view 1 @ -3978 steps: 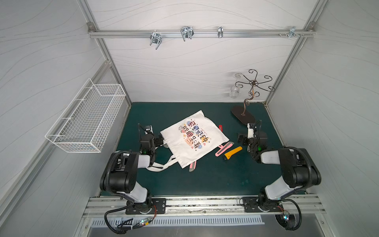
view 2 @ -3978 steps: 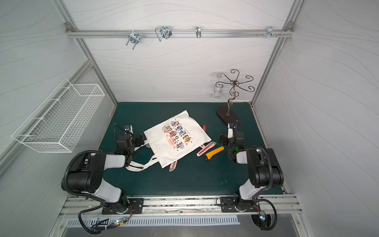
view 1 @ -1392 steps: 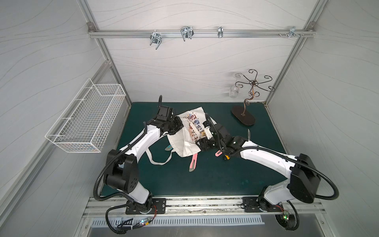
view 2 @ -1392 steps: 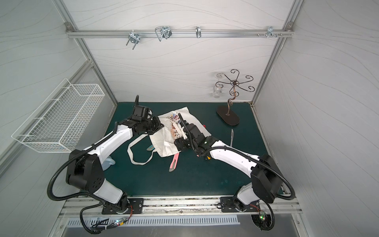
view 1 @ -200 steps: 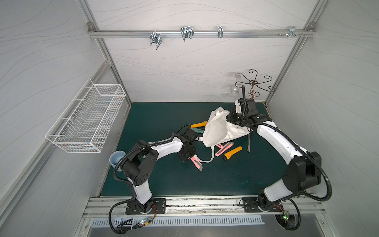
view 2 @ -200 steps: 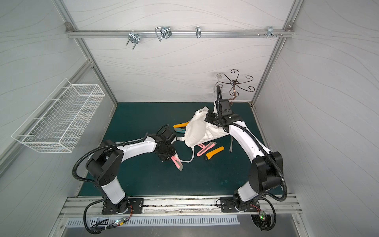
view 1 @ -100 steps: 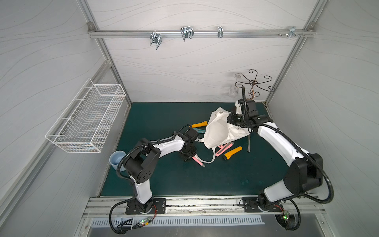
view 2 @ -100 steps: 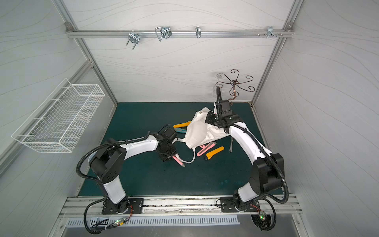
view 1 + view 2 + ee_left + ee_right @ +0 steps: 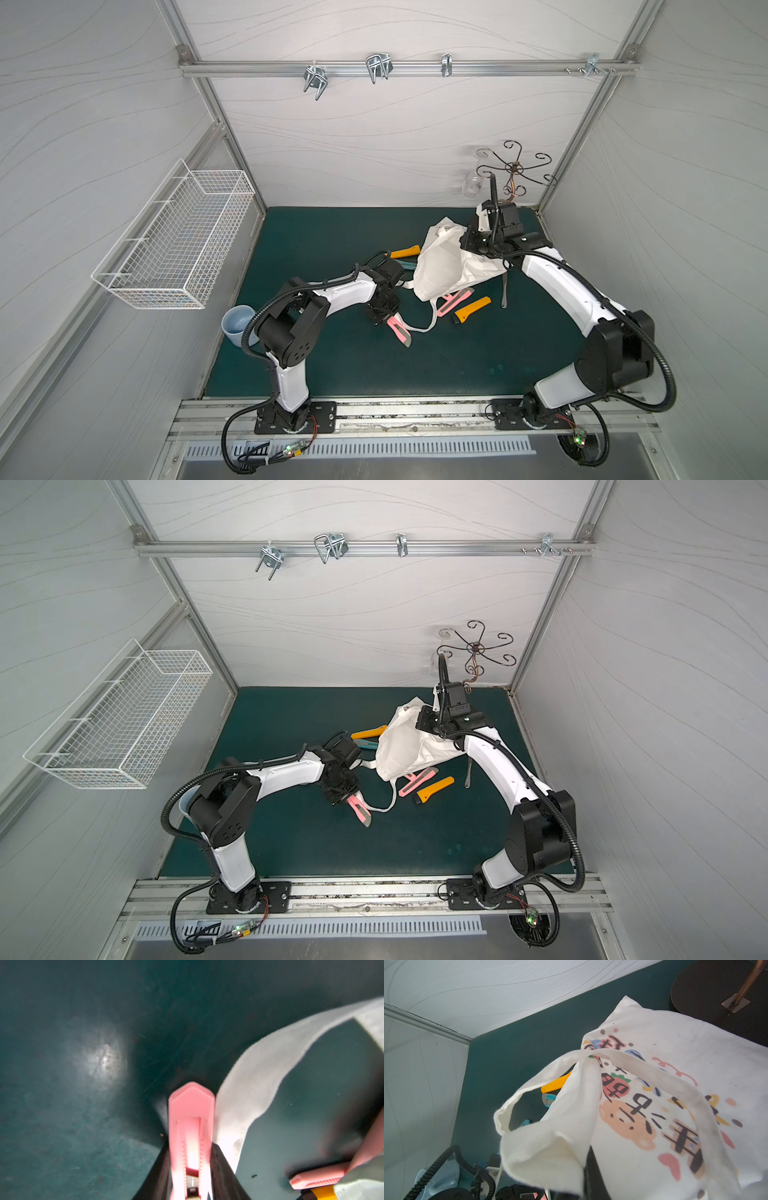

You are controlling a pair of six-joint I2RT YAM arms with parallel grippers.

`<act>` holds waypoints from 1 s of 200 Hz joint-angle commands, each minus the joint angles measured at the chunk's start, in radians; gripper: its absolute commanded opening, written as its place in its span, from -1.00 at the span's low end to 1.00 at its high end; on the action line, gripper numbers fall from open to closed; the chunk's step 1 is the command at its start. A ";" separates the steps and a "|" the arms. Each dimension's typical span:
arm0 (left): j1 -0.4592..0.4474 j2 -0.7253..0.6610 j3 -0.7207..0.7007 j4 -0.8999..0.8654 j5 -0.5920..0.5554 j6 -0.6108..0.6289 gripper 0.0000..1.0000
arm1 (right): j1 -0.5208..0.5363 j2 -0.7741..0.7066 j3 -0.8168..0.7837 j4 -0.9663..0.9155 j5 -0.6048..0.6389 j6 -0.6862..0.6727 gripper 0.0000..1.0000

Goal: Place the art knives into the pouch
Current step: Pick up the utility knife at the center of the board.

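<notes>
Since the earliest frame the bag (image 9: 440,266) has gone from lying flat in the middle of the mat (image 9: 332,365) to bunched and lifted at the far right. Both arms have reached out from their rest poses.

Nearest: left gripper (image 9: 384,319), jaws narrow, clamped on one end of the pink knife (image 9: 400,332). Most of the knife's length sticks out toward the near edge. Cannot tell if it is clear of the mat. It is well apart from the bag's mouth and not yet in.
- Risk: with an end grip and a long overhang, the knife could pivot or slip during a swing.

Just beside: a loose strap (image 9: 259,1076) loops on the mat and touches the knife's side at the jaw in the left wrist view.
- Risk: the strap snags on the lift and drags the bag against the other grip.

Further: second pink knife (image 9: 455,300), far end under the bag's edge, with an orange knife (image 9: 471,309) beside it.

Beyond: right gripper (image 9: 471,243), jaws shut, pinching the bag's rim and holding it up at one point. The mouth looks slack and folded, not spread.
- Risk: the knife meets cloth and slides down the outside.

Farthest: metal stand (image 9: 515,168). A bag corner lies by its base in the right wrist view, so a hard tug might catch there.
</notes>
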 commanded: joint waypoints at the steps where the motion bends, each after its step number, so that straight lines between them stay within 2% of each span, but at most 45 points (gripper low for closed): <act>1: -0.002 0.043 0.001 0.010 -0.002 -0.006 -0.32 | 0.006 -0.037 0.011 -0.003 -0.007 -0.014 -1.00; 49: 0.005 0.050 0.013 -0.035 0.020 -0.006 -0.24 | 0.006 -0.038 0.019 -0.019 -0.009 -0.029 -1.00; 111: 0.003 0.074 0.067 -0.090 0.023 0.016 -0.41 | 0.006 -0.039 -0.001 -0.017 -0.009 -0.034 -1.00; 157: 0.003 -0.016 0.125 -0.162 -0.055 0.076 -0.56 | 0.000 -0.037 0.005 -0.030 0.009 -0.051 -1.00; 200: 0.002 -0.127 0.126 -0.198 -0.101 0.118 -0.58 | -0.002 -0.024 0.005 -0.029 0.006 -0.055 -1.00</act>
